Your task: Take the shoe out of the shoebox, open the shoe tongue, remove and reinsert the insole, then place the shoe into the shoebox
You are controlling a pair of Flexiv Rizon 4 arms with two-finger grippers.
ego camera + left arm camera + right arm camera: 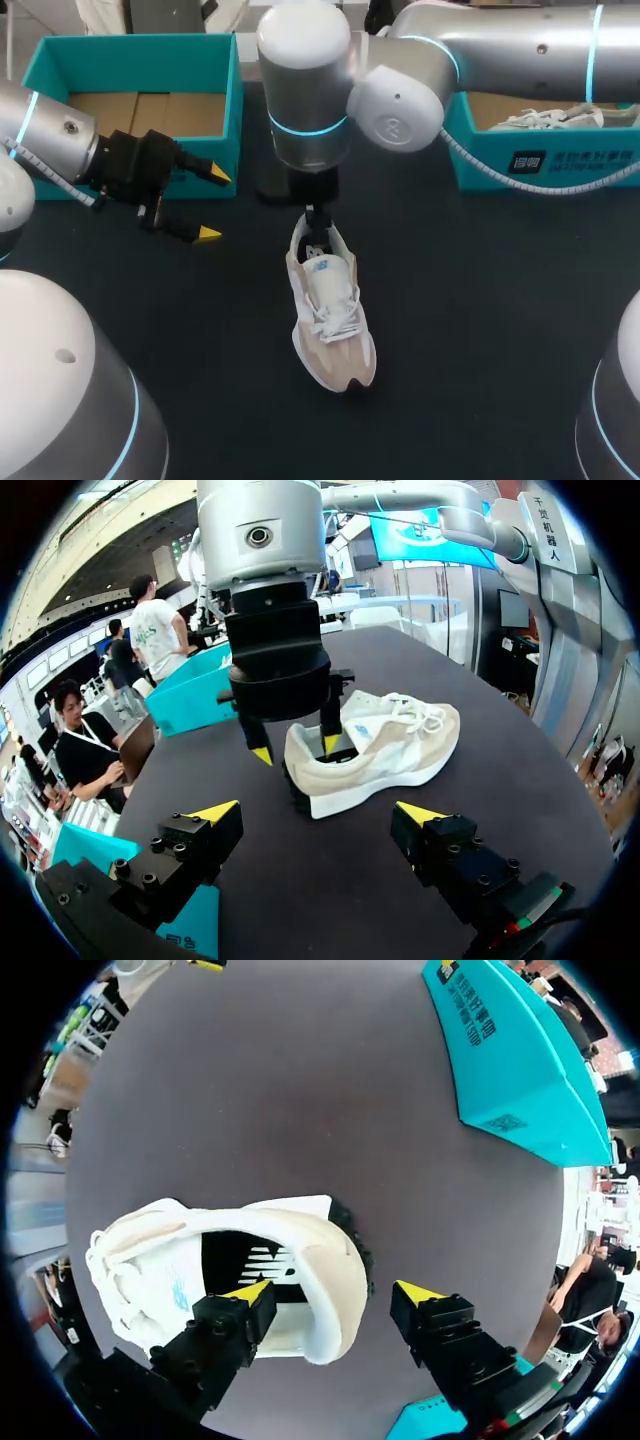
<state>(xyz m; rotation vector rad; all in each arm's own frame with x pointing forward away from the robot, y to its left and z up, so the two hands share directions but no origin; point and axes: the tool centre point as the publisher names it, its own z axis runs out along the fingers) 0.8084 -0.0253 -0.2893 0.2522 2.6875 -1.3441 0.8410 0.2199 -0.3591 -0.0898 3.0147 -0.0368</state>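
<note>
Your right gripper (334, 1292) hangs right over the heel of the shoe (335, 1260) with its fingers spread. One tip is above the shoe's mouth, the other is outside the heel, and the heel collar sits between them. The outer finger looks apart from the heel, so I judge that nothing is pinched. Just under the inner tip, the dark insole (250, 1260) lies flat inside the shoe.

From that gripper, the shoe runs back toward you, toe-first and upright on the dark table (480, 330). The tongue (325, 285) stands above laces that look tied, and the mouth looks wide enough to reach into.

Out to the side, well apart from the shoe, your left gripper (215, 205) hovers with its fingers spread, holding nothing. Just beyond it the teal shoebox (140, 50) stands open, showing only its cardboard floor. A second teal box (560, 160) beyond your right arm holds other shoes.

- **Done:** the shoe is out of the box.
- **Unclear:** whether the tongue counts as opened, and whether the insole has been out and back or not touched yet.
- **Left:** at the least, the shoe goes back into the shoebox. If the insole has not been pulled, that step comes first, and the right gripper's position over the mouth suits it.
</note>
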